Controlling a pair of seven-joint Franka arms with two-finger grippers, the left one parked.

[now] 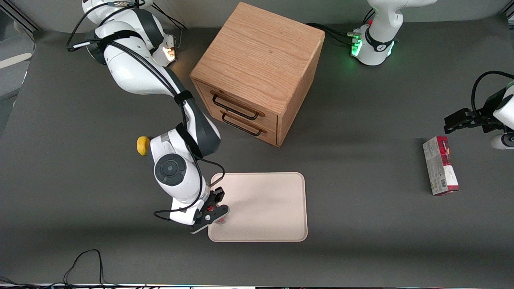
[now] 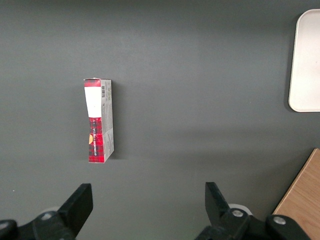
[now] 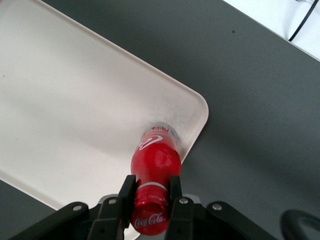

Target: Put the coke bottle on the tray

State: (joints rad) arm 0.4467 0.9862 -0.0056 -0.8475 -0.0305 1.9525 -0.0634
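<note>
The pincer [image 3: 150, 192] is gripping the coke bottle [image 3: 155, 160] by the neck just under its red cap, one finger [image 3: 126, 192] pressing on each side. The bottle is standing upright with its clear base resting on the tray [image 3: 70, 105], close inside one rounded corner and near the low rim. In the front view the pincer [image 1: 217, 210] is hanging over the tray's [image 1: 269, 208] corner at about eight o'clock from the tray's middle, the corner nearest the front camera at the working arm's end, and only a sliver of the red bottle [image 1: 222, 220] is peeking out beneath it. The tray is lying flat on the dark table [image 1: 361, 241]. A wooden cabinet [image 1: 257, 68] with two drawers is sitting at roughly twelve o'clock from the tray, farther from the front camera, its black handles [image 1: 237, 114] facing the tray. A small yellow object [image 1: 143, 145] is showing beside the working arm at about ten o'clock from the tray. A red-and-grey carton box [image 1: 440, 165] is lying on its side well apart from the tray, toward the parked arm's end of the table, at about three o'clock from the tray.
</note>
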